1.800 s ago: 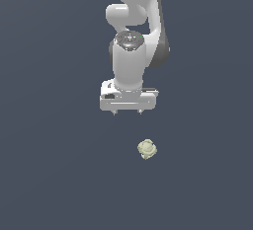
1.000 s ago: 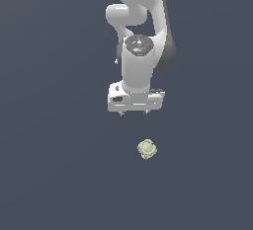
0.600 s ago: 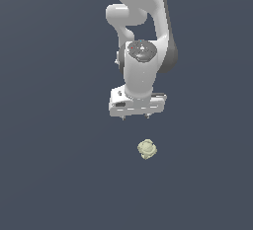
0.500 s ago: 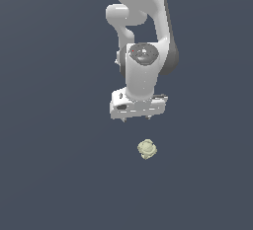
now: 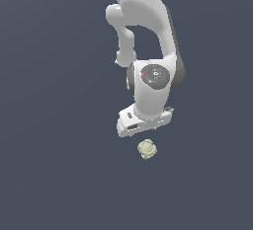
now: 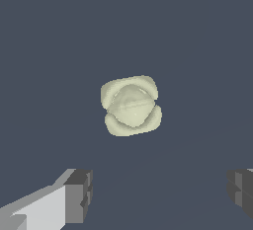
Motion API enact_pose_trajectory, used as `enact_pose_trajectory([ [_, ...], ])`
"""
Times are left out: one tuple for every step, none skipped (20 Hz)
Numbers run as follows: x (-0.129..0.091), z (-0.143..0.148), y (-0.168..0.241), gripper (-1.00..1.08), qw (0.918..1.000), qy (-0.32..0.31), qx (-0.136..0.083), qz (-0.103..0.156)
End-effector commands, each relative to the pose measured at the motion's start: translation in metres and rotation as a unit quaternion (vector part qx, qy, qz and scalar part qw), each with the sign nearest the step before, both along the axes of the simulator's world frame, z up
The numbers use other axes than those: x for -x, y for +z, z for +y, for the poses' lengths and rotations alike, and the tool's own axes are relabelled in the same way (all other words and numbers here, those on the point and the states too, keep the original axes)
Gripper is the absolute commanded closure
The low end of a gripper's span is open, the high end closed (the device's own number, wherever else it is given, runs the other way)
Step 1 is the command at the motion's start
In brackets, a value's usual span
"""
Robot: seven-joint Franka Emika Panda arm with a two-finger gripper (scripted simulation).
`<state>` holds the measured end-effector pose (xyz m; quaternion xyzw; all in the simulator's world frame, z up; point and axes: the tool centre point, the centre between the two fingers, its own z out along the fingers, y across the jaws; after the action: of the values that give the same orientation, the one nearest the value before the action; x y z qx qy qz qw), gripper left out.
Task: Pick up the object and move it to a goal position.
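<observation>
Small pale yellowish-beige lumpy object (image 5: 147, 149), roundish, lying on the plain dark grey-blue floor (image 5: 54, 125), a little right of centre in the exterior view and in the lower part of the frame. Nothing touching it.

White Franka arm (image 5: 143, 21) reaching down from the top of the exterior view, wrist bent, round grey joint cap facing the camera. White gripper (image 5: 146, 131) hanging just above the object, slightly to its left in that view; fingertips hidden behind the hand body there. Hand body tilted, left end lower than right.

Wrist view: same object (image 6: 131, 105) centred, showing two curved lobes, one above and one below a raised, domed middle. Two dark grey finger pads (image 6: 79, 196) near the frame edge, one on each side, well apart from each other and from the object. Jaws spread wide, gap much broader than the object, nothing between them. Object sits beyond the fingertips, not yet within the gap. Faint lighter band across the floor beside the object.
</observation>
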<state>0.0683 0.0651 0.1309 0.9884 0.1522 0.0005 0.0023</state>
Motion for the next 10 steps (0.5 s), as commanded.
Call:
enact_pose_trajectory([
  [-0.011,0.007,-0.01,-0.92,0.9997,0.025,0.0,0.0],
  [-0.014,0.01,-0.014,-0.92,0.9995,0.033,0.0,0.0],
  [-0.018,0.012,-0.017,-0.92,0.9992,0.041,0.0,0.001],
  [-0.021,0.014,-0.02,-0.92,0.9988,0.048,-0.001,0.001],
  [-0.023,0.016,-0.023,-0.92,0.9985,0.055,-0.001,0.001],
  [-0.026,0.018,-0.026,-0.92,0.9982,0.061,-0.001,0.001],
  [-0.028,0.019,-0.029,-0.92,0.9978,0.066,-0.001,0.001],
  [-0.03,0.021,-0.031,-0.92,0.9975,0.071,-0.001,0.001],
  [-0.031,0.022,-0.033,-0.92,0.9971,0.076,-0.001,0.001],
  [-0.033,0.023,-0.035,-0.92,0.9968,0.08,-0.002,0.001],
])
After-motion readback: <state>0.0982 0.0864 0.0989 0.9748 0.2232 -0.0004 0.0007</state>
